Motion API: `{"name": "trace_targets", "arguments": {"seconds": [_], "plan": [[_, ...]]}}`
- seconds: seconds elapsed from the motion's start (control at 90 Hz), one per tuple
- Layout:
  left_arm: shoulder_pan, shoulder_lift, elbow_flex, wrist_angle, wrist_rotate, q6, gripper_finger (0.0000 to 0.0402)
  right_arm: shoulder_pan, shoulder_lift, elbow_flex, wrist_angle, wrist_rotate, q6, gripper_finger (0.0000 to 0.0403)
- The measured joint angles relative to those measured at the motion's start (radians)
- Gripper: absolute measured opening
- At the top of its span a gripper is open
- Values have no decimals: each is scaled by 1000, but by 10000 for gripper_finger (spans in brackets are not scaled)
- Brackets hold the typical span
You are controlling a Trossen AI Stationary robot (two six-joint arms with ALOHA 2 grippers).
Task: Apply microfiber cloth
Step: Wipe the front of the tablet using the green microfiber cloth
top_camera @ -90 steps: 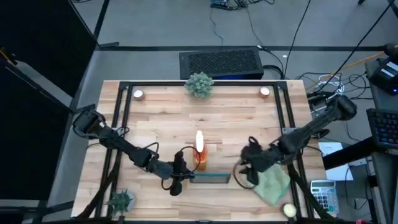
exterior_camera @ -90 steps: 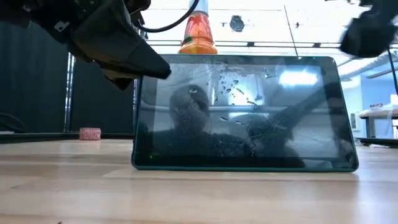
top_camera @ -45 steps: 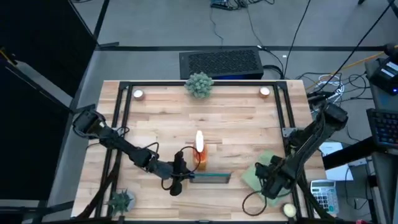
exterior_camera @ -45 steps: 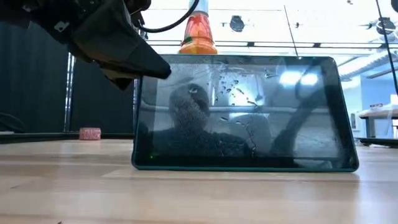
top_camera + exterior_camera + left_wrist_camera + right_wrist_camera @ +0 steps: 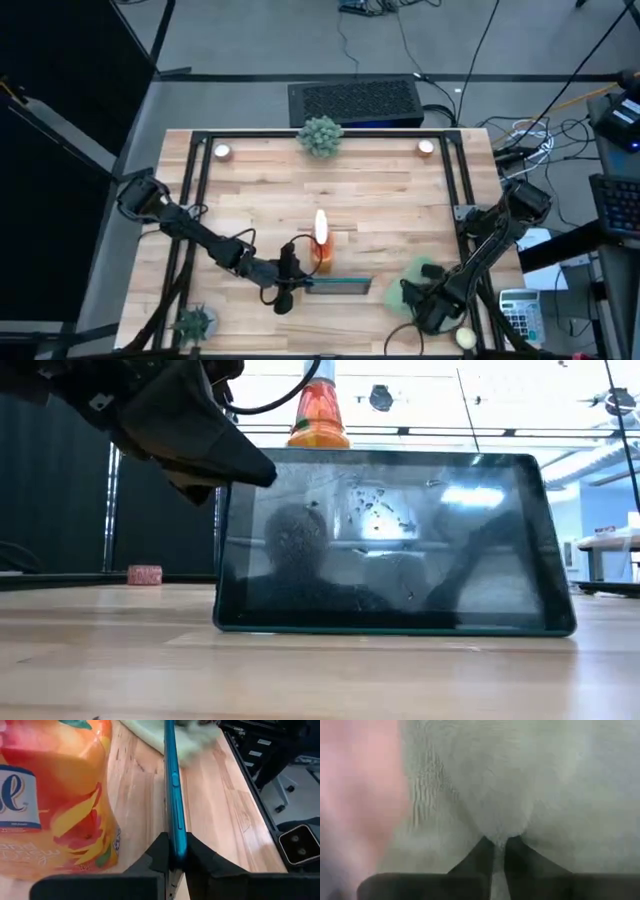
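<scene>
The microfiber cloth [image 5: 418, 273], soft, light and limp on the worktop's [image 5: 380, 190] near right corner, is pinched at a raised fold by the right hand [image 5: 499, 851]; the left hand [image 5: 173, 854] clamps the tablet's [image 5: 395, 540] edge.

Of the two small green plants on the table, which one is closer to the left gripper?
The spiky plant at the table's near left corner. It sits close to the left gripper, which clamps the tablet. The round plant stands at the far edge.

overhead and table-level views share the tablet [image 5: 395, 542].
</scene>
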Motion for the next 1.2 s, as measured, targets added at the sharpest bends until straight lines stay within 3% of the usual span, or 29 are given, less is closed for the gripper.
{"name": "trace_targets", "arguments": {"seconds": [0.078, 0.233, 0.478, 0.6, 0.778, 1.0, 1.111, 1.2], "plan": [[2, 0, 0, 1, 0, -2, 16, 0, -11, 61, 70, 103, -64, 4], [9, 0, 0, 1, -7, -13, 16, -55, 47, 143, 290, 416, -325, 2], [18, 0, 0, 3, -27, -30, 16, -232, 267, 218, 589, 689, -822, 1], [17, 0, -1, -6, -53, -50, 15, -319, 370, 249, 709, 685, -938, 1], [18, 0, -1, -6, -60, -48, 15, -354, 442, 282, 712, 594, -923, 0], [17, 1, -1, -2, -43, -55, 15, -287, 396, 282, 372, 552, -768, 0], [16, 1, -1, 2, -41, -46, 15, -252, 337, 273, 200, 582, -686, 0], [16, 1, 0, 1, -46, -47, 15, -250, 271, 276, 139, 674, -655, 0]]}}
